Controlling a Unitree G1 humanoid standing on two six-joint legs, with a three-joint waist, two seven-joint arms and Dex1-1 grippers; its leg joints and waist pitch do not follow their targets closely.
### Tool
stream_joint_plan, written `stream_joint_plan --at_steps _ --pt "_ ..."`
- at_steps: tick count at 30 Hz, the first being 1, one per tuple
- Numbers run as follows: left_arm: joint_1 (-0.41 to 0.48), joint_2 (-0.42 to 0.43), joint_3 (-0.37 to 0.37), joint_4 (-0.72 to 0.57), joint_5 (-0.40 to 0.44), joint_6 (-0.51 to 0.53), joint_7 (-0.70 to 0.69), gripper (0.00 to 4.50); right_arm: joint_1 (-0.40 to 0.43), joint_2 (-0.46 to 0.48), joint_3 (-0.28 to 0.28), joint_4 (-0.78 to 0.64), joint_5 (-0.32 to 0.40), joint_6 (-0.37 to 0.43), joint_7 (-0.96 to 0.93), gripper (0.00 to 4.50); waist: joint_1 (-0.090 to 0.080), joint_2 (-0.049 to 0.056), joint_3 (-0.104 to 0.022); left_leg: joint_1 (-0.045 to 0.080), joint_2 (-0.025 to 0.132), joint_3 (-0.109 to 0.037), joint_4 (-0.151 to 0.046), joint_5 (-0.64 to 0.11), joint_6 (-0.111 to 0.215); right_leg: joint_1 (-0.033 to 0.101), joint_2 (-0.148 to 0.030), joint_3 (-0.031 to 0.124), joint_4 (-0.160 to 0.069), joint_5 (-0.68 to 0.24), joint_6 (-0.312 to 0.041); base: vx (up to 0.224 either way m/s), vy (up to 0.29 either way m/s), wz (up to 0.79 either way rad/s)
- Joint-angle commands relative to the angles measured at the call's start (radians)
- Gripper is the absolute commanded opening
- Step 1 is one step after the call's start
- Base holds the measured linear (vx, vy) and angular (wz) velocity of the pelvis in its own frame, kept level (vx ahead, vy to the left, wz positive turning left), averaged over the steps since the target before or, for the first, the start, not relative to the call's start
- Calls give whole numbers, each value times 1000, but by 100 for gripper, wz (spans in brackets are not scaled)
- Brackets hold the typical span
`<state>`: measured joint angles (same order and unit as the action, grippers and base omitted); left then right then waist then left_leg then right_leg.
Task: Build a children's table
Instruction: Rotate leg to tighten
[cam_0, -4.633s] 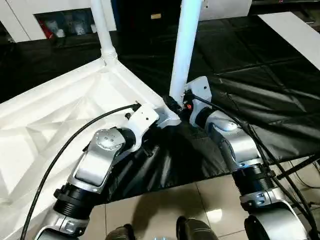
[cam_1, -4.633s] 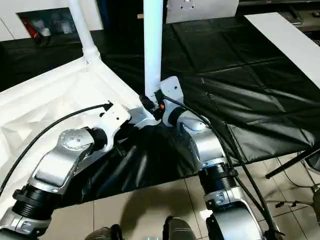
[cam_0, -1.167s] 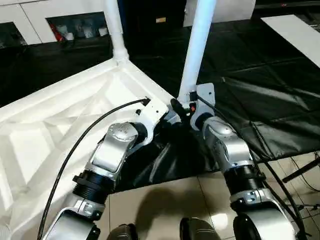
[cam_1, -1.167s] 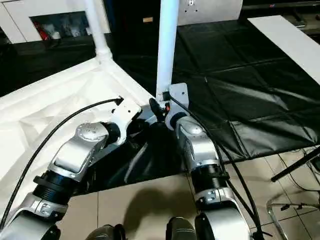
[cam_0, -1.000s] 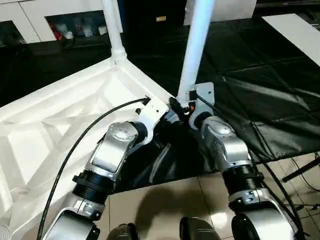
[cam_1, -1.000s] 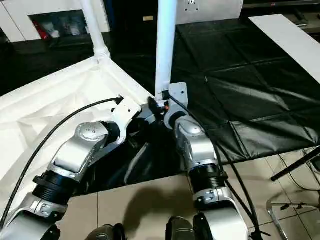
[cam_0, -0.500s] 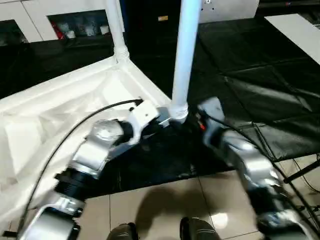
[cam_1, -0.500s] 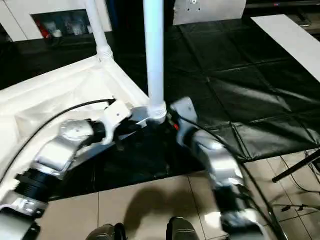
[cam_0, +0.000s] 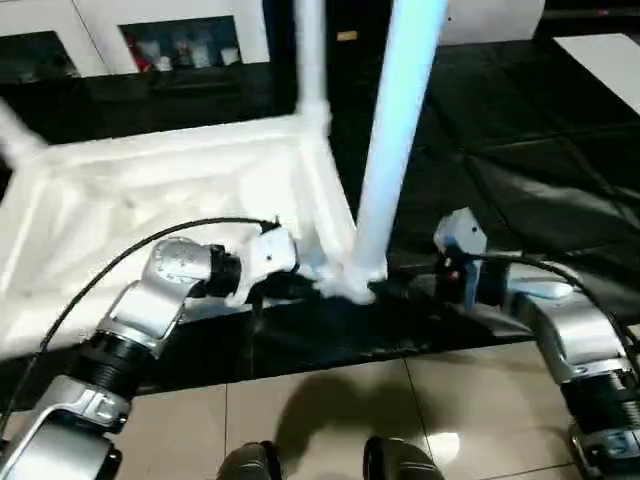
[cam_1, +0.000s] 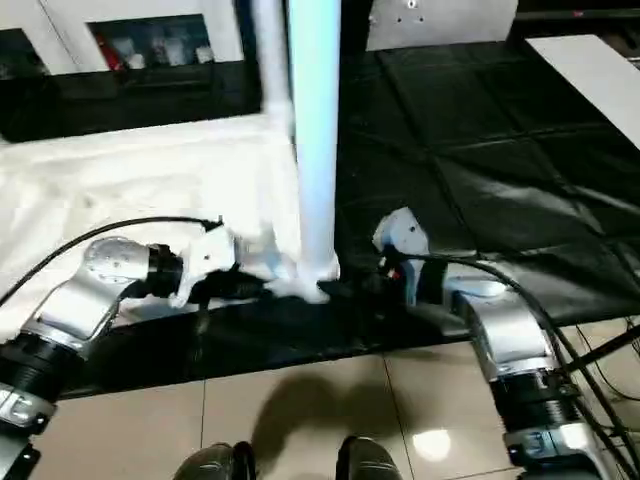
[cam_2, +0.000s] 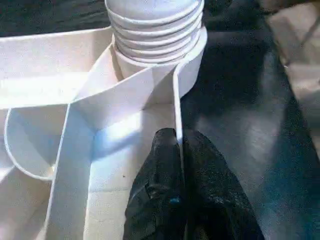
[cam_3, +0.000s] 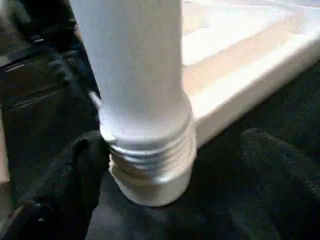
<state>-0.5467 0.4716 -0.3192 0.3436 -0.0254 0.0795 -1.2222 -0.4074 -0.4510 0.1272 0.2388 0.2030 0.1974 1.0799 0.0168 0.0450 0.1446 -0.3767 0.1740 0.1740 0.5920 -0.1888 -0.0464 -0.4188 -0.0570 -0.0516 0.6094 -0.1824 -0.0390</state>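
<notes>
Nearby, the left gripper (cam_2: 177, 165) is clamped shut on a thin upright wall of the table top (cam_0: 180, 190), close to the corner socket. The right gripper (cam_3: 165, 165) is spread wide, one black finger (cam_3: 65, 175) on each side of the near leg (cam_0: 395, 150) at its ribbed base, no contact being visible. The table top is laid upside down (ribbed underside up) on the black cover (cam_0: 520, 170), its near corner at the cover's edge above the tiled floor (cam_0: 330, 410). The near leg is stood upright in that corner socket, long axis vertical. A second leg (cam_0: 310, 60) is stood at the far corner. Shelving (cam_0: 180, 45) is seen behind.
</notes>
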Motion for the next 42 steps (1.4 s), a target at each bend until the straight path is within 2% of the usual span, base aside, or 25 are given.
stream_joint_plan --at_steps 1,2,6,7,9,15,16,18,20,22,23,32,35,36,37,38,39,40,41,42 --pt "-11 -2 -59 -20 -16 -43 -97 0 -25 -19 33 -6 0 -13 59 448 -2 -8 -80 9 52 -12 -60 -94 138 66 -80 52 -68 -114 -272 0 0 0" --pt "-15 0 -64 -19 -15 -46 -108 0 -27 -24 46 -9 3 -11 86 448 -2 -12 -80 9 53 -12 -61 -94 139 67 -80 52 -68 -118 -272 0 0 0" --pt "-35 -1 -74 3 -9 -74 -123 0 -37 -32 89 -8 10 -14 160 448 10 -13 -82 12 55 -10 -59 -82 145 64 -81 54 -67 -118 -272 0 0 0" --pt "-37 -1 -74 5 -9 -77 -125 0 -39 -31 91 -5 8 -15 161 448 13 -14 -83 11 55 -10 -58 -75 147 63 -80 54 -66 -115 -271 0 0 0" --pt "-41 -1 -75 10 -10 -84 -136 0 -52 -25 95 13 10 -7 177 420 14 -18 -84 11 54 -10 -59 -73 144 64 -80 53 -65 -117 -269 0 0 0" --pt "-44 -1 -77 23 -4 -99 -155 0 -70 -27 107 29 21 4 214 368 14 -19 -85 9 53 -9 -57 -70 141 65 -81 53 -65 -129 -261 0 0 0" --pt "-45 0 -78 27 -5 -103 -158 0 -71 -30 110 29 23 2 224 368 14 -18 -86 9 53 -10 -57 -61 143 65 -81 53 -64 -118 -261 0 0 0" --pt "-46 1 -80 33 -7 -108 -161 0 -71 -33 111 30 23 1 234 338 14 -16 -88 8 54 -11 -55 -45 153 65 -80 52 -60 -88 -268 0 0 0" --pt "-46 1 -80 34 -8 -110 -162 0 -71 -33 111 30 24 1 237 321 14 -18 -88 7 53 -10 -55 -46 156 65 -79 51 -60 -83 -270 0 0 0" --pt "-47 2 -80 40 -7 -114 -165 0 -69 -35 111 28 24 2 245 315 15 -16 -87 7 53 -10 -55 -54 154 65 -80 51 -62 -102 -267 0 0 0" --pt "-48 3 -81 44 -6 -117 -167 0 -68 -36 112 27 23 2 252 296 15 -17 -86 7 53 -10 -55 -57 151 65 -81 51 -63 -109 -266 0 0 0" --pt "-36 -3 -70 34 -12 -85 -141 0 -46 -14 111 -4 55 47 236 282 16 -19 -89 7 54 -10 -54 -39 159 65 -80 49 -60 -92 -269 0 0 0" --pt "-34 -37 -43 11 -10 -3 -47 0 -33 44 108 -15 27 87 110 280 11 -15 -87 7 56 -10 -55 -45 147 63 -81 50 -60 -106 -270 0 0 0" --pt "-33 -55 -30 -2 -10 37 1 0 -29 75 105 -16 8 103 41 280 7 -15 -80 6 52 -12 -59 -83 119 62 -81 48 -71 -177 -260 0 0 0" --pt "-35 -84 -10 -17 -8 90 70 0 -27 126 96 -11 -11 120 -55 280 5 -14 -80 10 51 -12 -59 -98 102 61 -81 48 -73 -206 -253 0 0 0" --pt "-37 -112 6 -29 -3 130 132 0 -30 180 81 -1 -23 136 -148 280 1 -18 -75 9 48 -14 -63 -130 81 62 -81 47 -81 -277 -232 0 0 0" --pt "-37 -112 6 -29 -3 130 132 0 -30 180 81 -1 -23 136 -148 280 -6 -16 -73 9 47 -14 -65 -142 61 59 -80 48 -84 -316 -216 0 0 0" --pt "-38 -137 18 -37 -1 162 180 0 -35 225 67 9 -29 149 -219 280 -8 -15 -74 12 46 -16 -65 -152 56 60 -81 47 -87 -332 -208 0 0 0" --pt "-38 -137 18 -37 -1 162 180 0 -35 225 67 9 -29 149 -219 280 -18 -16 -74 8 46 -17 -66 -155 51 60 -80 49 -85 -328 -205 0 0 0" --pt "-44 -190 42 -50 8 221 279 0 -52 304 51 33 -51 163 -346 280 -24 -12 -71 6 46 -17 -68 -152 49 60 -79 49 -83 -312 -201 0 0 0"
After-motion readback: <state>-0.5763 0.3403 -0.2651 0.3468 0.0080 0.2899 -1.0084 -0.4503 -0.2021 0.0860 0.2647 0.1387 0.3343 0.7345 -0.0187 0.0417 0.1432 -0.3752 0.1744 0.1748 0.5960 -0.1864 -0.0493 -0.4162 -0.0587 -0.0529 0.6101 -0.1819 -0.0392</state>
